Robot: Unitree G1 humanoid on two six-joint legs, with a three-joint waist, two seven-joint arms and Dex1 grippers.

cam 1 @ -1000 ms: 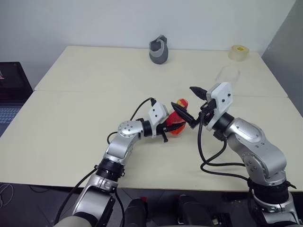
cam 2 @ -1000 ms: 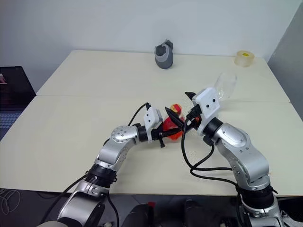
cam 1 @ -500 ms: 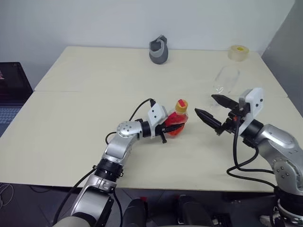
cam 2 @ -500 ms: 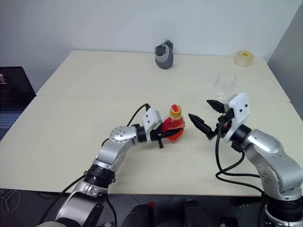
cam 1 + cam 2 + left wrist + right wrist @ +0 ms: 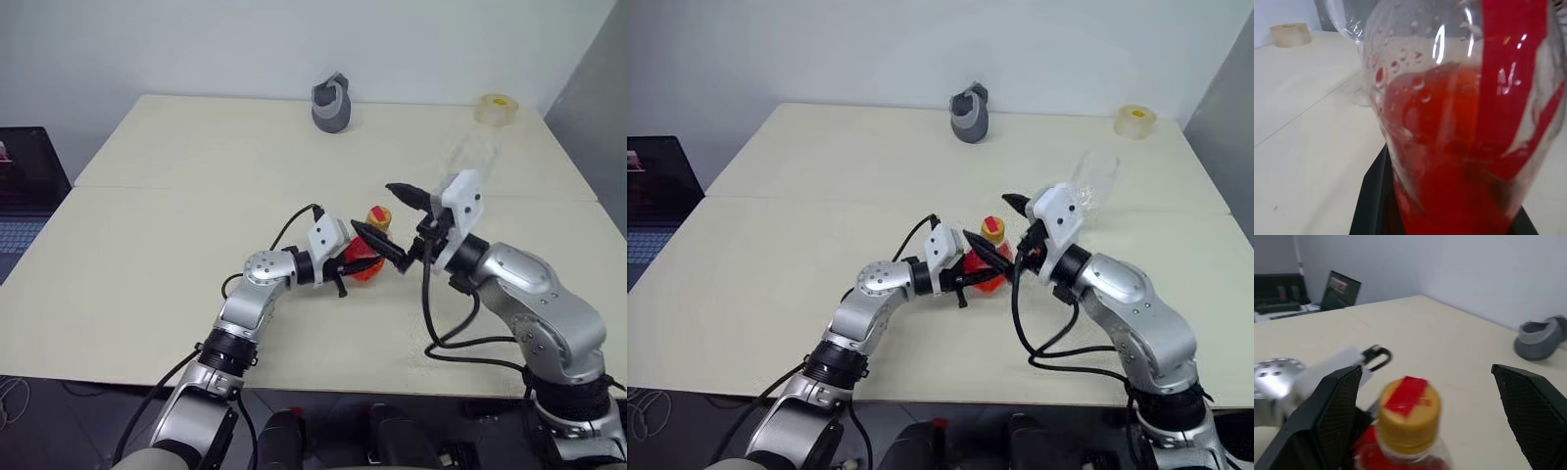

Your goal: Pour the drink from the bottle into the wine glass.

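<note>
Near the middle of the table (image 5: pixel 176 225), the bottle (image 5: pixel 988 264) of red-orange drink (image 5: pixel 1459 161) is held upright at its body by the left gripper (image 5: pixel 970 276), whose fingers are clamped on it. The yellow-red cap (image 5: pixel 1409 413) is flanked by the wide-spread fingers of the right gripper (image 5: pixel 395 224), which touch nothing, so uncapping is judged the step in hand. Next, a closing on the cap and a twist are called for, while the wine glass (image 5: pixel 1091 183) stands empty farther right, toward the far edge.
</note>
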